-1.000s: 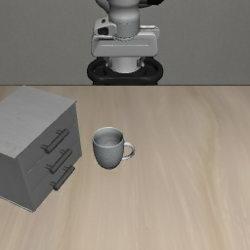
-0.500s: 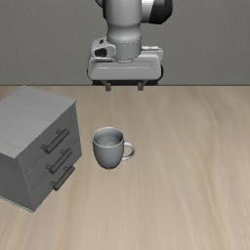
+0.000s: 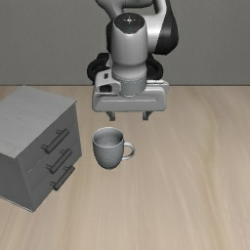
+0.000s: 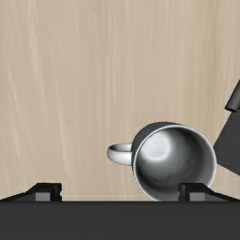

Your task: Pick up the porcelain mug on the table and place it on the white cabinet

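A grey porcelain mug stands upright on the wooden table, its handle pointing to the exterior view's right. My gripper hangs open just above and behind the mug, fingers pointing down and spread wide. In the wrist view the mug shows its open mouth and handle close ahead of my gripper, offset toward one fingertip. The cabinet, grey-white with three handled drawers, stands at the exterior view's left, beside the mug.
The cabinet's dark corner shows beside the mug in the wrist view. The bare wooden table stretches to the exterior view's right and forward of the mug.
My arm has come forward and down from near its base, bringing the open gripper over the mug. Mug and cabinet have not moved.
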Robot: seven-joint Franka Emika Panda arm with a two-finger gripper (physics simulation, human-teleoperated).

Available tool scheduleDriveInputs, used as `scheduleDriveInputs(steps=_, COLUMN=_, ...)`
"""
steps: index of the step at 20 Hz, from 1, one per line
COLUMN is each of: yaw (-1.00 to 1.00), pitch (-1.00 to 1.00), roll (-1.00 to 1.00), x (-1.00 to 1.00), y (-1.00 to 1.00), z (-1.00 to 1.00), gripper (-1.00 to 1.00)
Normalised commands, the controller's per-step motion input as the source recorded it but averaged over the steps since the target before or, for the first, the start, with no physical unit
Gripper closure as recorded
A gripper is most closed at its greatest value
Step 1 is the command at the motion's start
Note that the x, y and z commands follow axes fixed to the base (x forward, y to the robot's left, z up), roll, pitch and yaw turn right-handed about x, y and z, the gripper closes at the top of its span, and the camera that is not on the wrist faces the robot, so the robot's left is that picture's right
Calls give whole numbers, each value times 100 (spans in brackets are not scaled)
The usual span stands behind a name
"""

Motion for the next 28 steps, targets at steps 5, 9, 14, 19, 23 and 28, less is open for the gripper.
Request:
scheduleDriveInputs(steps=5, yaw=0, pitch=0, roll=0, x=0, y=0, z=-100, gripper=-100)
scheduleDriveInputs(steps=9, yaw=0, pitch=0, roll=0, x=0, y=0, z=-100, gripper=-100)
scheduleDriveInputs(steps=14, yaw=0, pitch=0, roll=0, x=0, y=0, z=0, gripper=100)
scheduleDriveInputs(steps=19, yaw=0, pitch=0, roll=0, x=0, y=0, z=20, gripper=100)
scheduleDriveInputs(steps=23, yaw=0, pitch=0, roll=0, x=0, y=0, z=100, gripper=100)
scheduleDriveInputs(steps=28, yaw=0, pitch=0, roll=0, x=0, y=0, z=100, gripper=100)
